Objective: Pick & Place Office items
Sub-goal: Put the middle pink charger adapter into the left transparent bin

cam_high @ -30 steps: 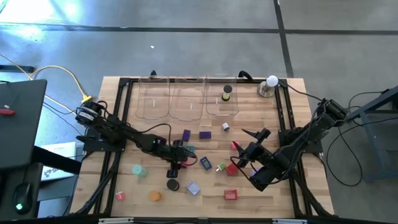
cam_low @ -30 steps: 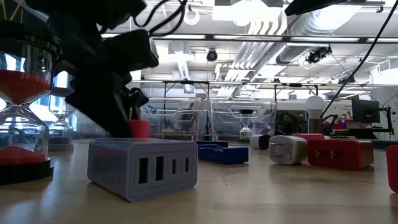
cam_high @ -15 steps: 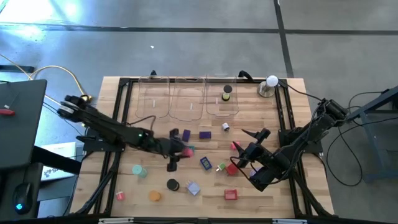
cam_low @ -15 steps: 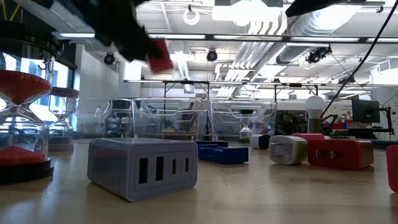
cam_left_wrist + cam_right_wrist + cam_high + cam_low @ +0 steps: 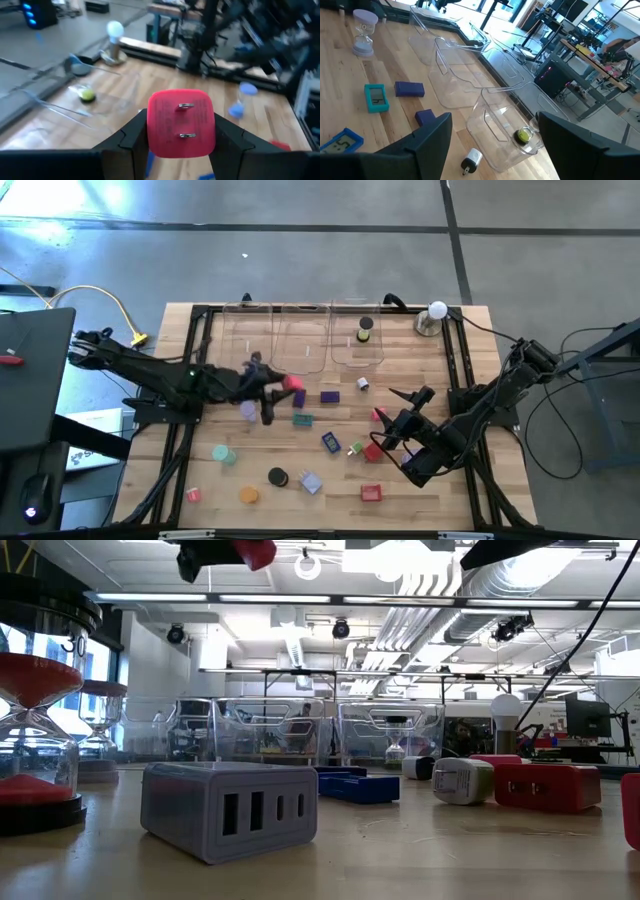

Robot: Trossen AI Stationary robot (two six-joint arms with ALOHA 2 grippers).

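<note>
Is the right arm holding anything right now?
No. In the right wrist view the right gripper has its jaws spread wide with only the table, the small things on it and the clear trays beyond them.

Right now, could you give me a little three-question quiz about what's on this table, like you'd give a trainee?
1. True or false: the left tool holds a red plug block.
2. Which clear tray already has something in it: A) the one nearest the white ball, B) the middle one, C) the one farthest from the ball?
3. Fill in: the right tool is ____, holding nothing.

Key: 1 true; 2 A; 3 open.
</note>
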